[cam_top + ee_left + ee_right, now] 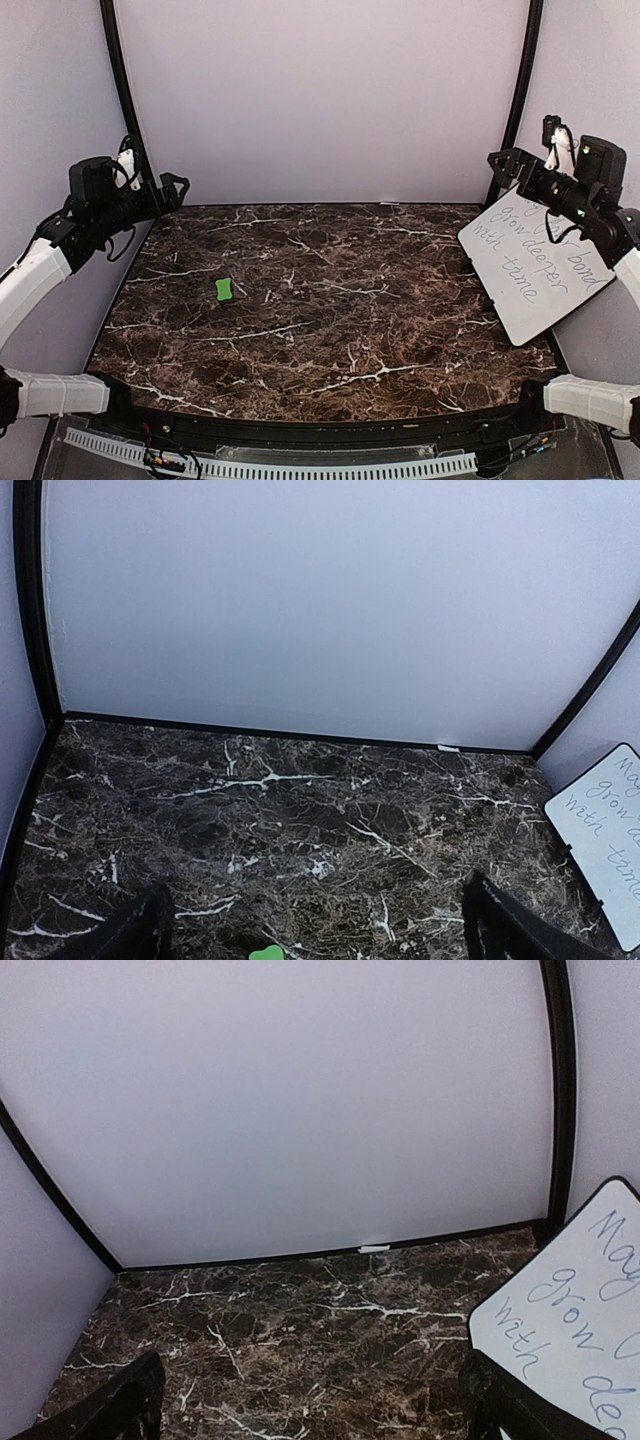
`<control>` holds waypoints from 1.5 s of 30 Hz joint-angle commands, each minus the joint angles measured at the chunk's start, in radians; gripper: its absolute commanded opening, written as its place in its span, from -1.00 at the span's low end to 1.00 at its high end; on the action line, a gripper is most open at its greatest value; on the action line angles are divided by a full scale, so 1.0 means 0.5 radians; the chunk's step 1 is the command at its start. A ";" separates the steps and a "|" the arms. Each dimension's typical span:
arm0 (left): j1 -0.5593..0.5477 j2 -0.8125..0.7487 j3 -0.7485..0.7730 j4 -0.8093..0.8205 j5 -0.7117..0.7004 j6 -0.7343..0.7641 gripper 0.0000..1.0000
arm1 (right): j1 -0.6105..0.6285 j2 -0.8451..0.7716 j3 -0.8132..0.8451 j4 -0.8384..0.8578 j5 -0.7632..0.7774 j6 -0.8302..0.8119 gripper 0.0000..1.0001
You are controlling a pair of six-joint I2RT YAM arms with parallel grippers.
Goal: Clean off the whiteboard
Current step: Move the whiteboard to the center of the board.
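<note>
Along the right edge of the desk (330, 330), toward its far right corner, sits the whiteboard (535, 268), turned askew so that one rounded corner points in toward the middle of the dark marbled top; whether it lies flat or leans on the side wall I cannot tell. Handwritten marker words cover it (among them "grow deeper" and "with time"). The right arm (600, 200) hangs above the board's far part. The right jaws stand wide open and hold nothing; in the right wrist view the two dark fingers (120, 1405) show at the bottom corners, far apart, with the whiteboard (570, 1300) below and to the right. The left arm (40, 265) is raised over the left edge near the far left corner. The left jaws are likewise spread fully and empty, with its fingers (130, 935) just as widely parted in the left wrist view. A small green eraser (225, 289) lies on the left half of the desk, well apart from the whiteboard (605, 830) and clear of both arms; its tip (267, 953) peeks in at the bottom of the left wrist view.
</note>
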 commanded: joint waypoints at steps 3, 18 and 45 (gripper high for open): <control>-0.014 0.046 -0.218 0.220 0.151 -0.043 0.98 | 0.009 0.071 -0.234 0.019 0.439 0.345 0.97; -0.011 0.140 -0.358 0.405 0.309 -0.027 0.98 | 0.320 0.515 -0.534 0.228 0.988 0.858 0.97; 0.067 0.127 -0.404 0.459 0.362 -0.134 0.98 | 0.410 1.627 -0.262 0.268 1.581 1.681 0.91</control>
